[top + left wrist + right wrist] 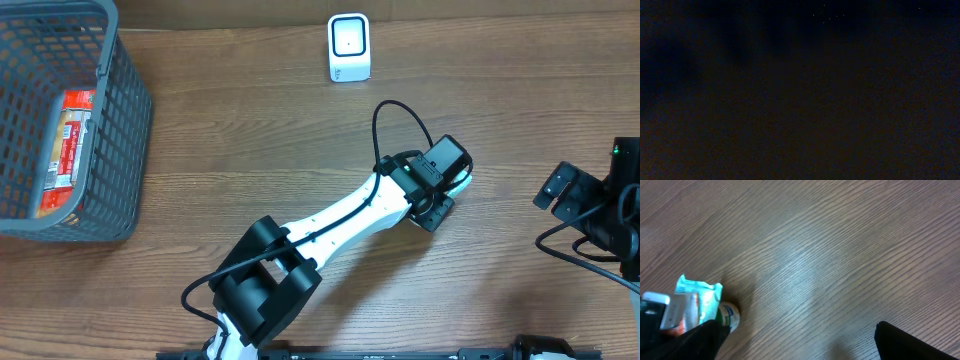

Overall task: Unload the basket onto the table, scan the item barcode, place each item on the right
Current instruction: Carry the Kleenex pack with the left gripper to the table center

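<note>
Packet [697, 297], crinkled, teal and white with a round end showing, lies on the table [250, 120] at the lower left of the right wrist view. In the overhead view that spot is right of centre, where the left gripper [445, 195] is bent down over it at the end of the white left arm [340, 215]. The left wrist view is nearly black, most likely because that camera is pressed close to the packet or the tabletop. Since the jaws are hidden from above and from the side, it cannot be told whether they are clamped on the packet or merely resting around it.

At the right edge of the overhead view the right gripper [799, 330] waits low over bare wood, jaws spread wide with nothing between them, apparently kept clear of the other arm's work.

At top centre the white scanner [349, 47] stands well apart from the packet, its face turned toward the arms, so the barcode has yet to be brought before it. Upper left, the grey basket [130, 150] holds a red pack [68, 140].
</note>
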Motion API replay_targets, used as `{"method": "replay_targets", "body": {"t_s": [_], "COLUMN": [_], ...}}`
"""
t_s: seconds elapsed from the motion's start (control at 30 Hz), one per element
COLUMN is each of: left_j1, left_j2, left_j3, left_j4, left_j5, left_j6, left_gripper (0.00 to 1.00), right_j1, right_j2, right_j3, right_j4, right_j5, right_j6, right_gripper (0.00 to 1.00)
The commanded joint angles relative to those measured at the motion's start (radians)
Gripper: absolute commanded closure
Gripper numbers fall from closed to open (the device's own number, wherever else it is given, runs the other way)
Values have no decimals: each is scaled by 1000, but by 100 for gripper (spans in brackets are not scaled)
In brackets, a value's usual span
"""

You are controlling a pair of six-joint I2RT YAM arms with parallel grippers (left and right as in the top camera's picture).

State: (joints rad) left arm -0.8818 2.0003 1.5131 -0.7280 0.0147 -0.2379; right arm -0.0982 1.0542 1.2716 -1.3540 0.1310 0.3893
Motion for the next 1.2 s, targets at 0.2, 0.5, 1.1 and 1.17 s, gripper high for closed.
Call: {"method": "replay_targets", "body": {"t_s": [0.2, 0.5, 1.1, 1.17], "left_j1": [-5, -2, 27, 34], "left_j2": [24, 21, -31, -32], "left_j3": [3, 3, 164, 179], "left_j4": [0, 0, -111, -129], "left_j5": [-6, 83, 53, 57], "left_j6": [-21, -21, 6, 6], "left_gripper": [36, 0, 0, 0], "right_j1": [-5, -5, -5, -5], "right_j2": [-3, -3, -3, -3], "right_j3": [19, 19, 19, 19], "right_j4": [5, 5, 5, 5], "right_j5": [6, 6, 6, 6], "right_j6": [4, 4, 4, 4], "right_gripper": [0, 0, 0, 0]}}
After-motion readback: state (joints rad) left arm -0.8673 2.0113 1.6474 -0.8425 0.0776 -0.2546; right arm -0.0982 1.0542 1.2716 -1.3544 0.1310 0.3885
